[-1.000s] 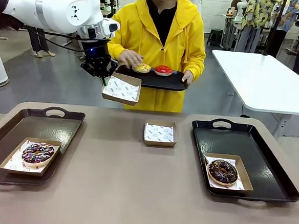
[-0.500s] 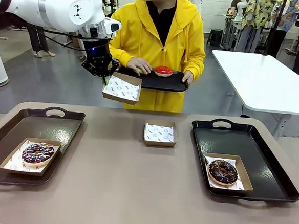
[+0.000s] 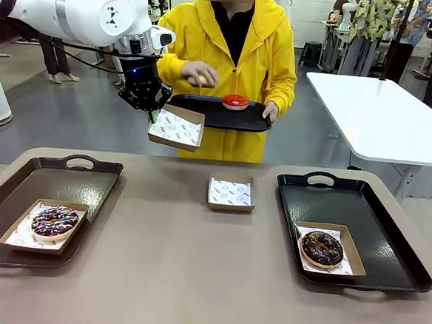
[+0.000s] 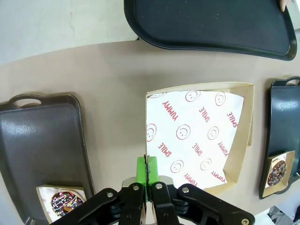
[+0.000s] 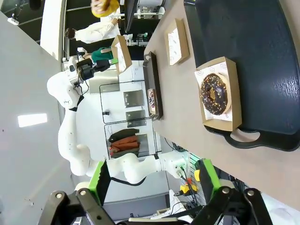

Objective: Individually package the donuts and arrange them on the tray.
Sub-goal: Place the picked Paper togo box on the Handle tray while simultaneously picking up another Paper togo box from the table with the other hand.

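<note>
My left gripper (image 3: 150, 107) is shut on the rim of a paper-lined cardboard box (image 3: 175, 127) and holds it in the air beside the person's black tray (image 3: 252, 120). In the left wrist view the green pads (image 4: 142, 169) pinch the box (image 4: 197, 136) at its near edge. A red-glazed donut (image 3: 235, 102) lies on the person's tray. Above that tray, the person's hand (image 3: 196, 73) holds the yellow donut, mostly covered by the fingers. The sprinkled donut (image 3: 54, 222) sits boxed on the left tray (image 3: 89, 179). The dark chocolate donut (image 3: 322, 248) sits boxed on the right tray (image 3: 375, 218). My right gripper (image 5: 153, 180) stands open, with nothing between its fingers.
An empty paper-lined box (image 3: 231, 193) lies at the middle of the brown table (image 3: 178, 278). A white table (image 3: 382, 114) stands at the back right. The right wrist view looks along the table past the dark chocolate donut (image 5: 214, 93).
The person's hand has closed on the yellow donut and lifted it off the hand-held tray. My left arm held still with the box.
</note>
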